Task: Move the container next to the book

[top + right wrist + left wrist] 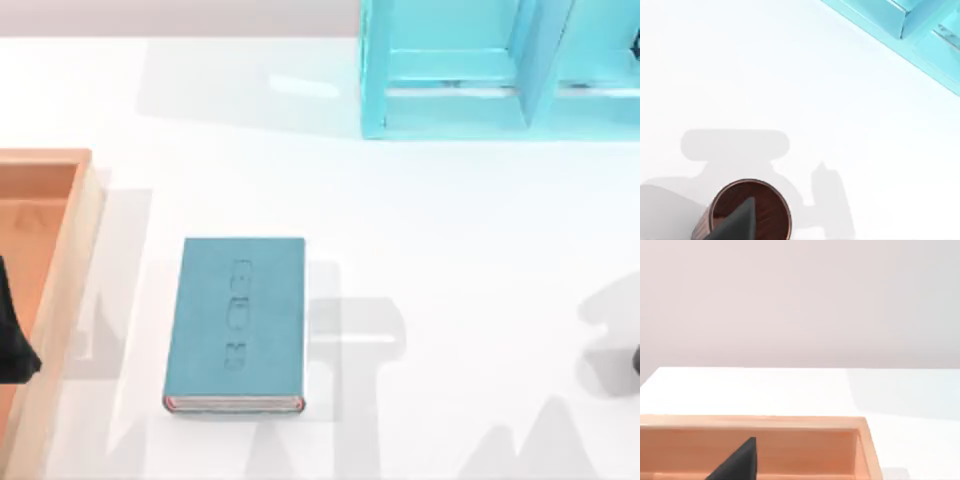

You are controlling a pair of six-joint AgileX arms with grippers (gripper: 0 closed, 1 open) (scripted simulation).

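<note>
While the teal book (236,322) lies flat on the white tabletop (450,260), its embossed cover marks unreadable, the reddish-brown container (747,212) stands upright under the right pincer (737,222). One dark fingertip crosses its rim; whether it grips, I cannot tell. The left pincer (737,462) hangs over the orange tray (60,260), its spread also unclear.

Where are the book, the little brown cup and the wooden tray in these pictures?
book (236,322): top view, middle of its teal cover.
container (769,204): right wrist view, dark inside near the rim.
wooden tray (790,422): left wrist view, top edge of its far wall.
</note>
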